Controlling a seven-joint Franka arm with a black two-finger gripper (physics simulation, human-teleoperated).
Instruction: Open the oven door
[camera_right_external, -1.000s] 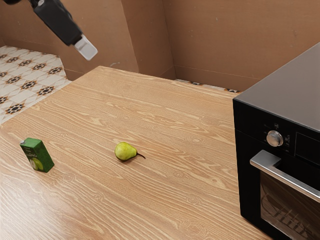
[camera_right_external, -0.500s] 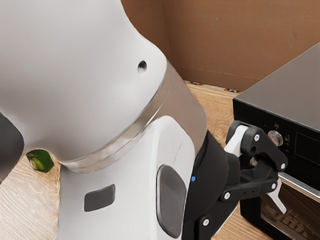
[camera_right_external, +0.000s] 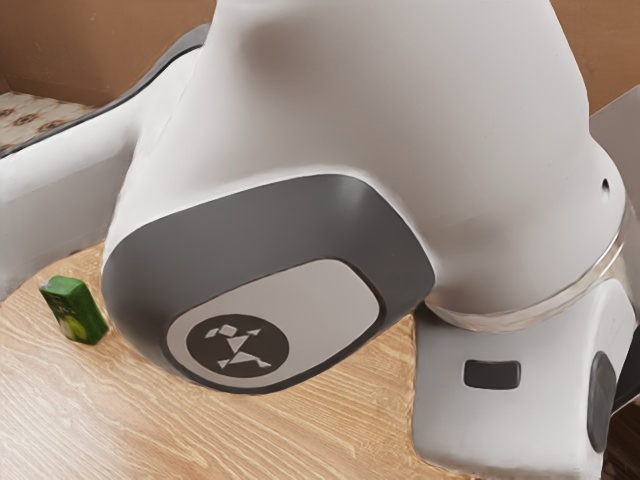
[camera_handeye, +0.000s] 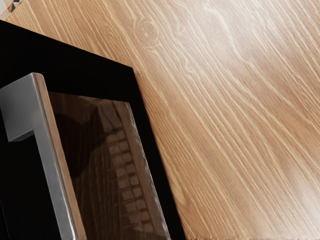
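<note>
In the exterior view, a sliver of my black gripper (camera_right_external: 629, 372) shows at the right edge, beyond the white wrist; the arm hides the rest of it. Part of the oven's grey top (camera_right_external: 620, 130) appears behind the arm. The wrist view looks onto the oven's black front (camera_handeye: 95, 70), with the metal handle (camera_handeye: 54, 170) standing out from the door and the dark window (camera_handeye: 95, 145) beside it. No gap is visible along the door's edge in view. Nothing is seen held.
A green carton (camera_right_external: 75, 310) stands on the wooden table (camera_right_external: 60, 420) at the exterior view's left, near the arm. The large white arm covers the middle of that view and hides the spot where the pear lay. Table surface (camera_handeye: 235, 125) borders the oven's front.
The arm first came in over the table, then carried my hand farther toward the exterior view's right, past the knob side of the oven front. The carton has stayed in place.
</note>
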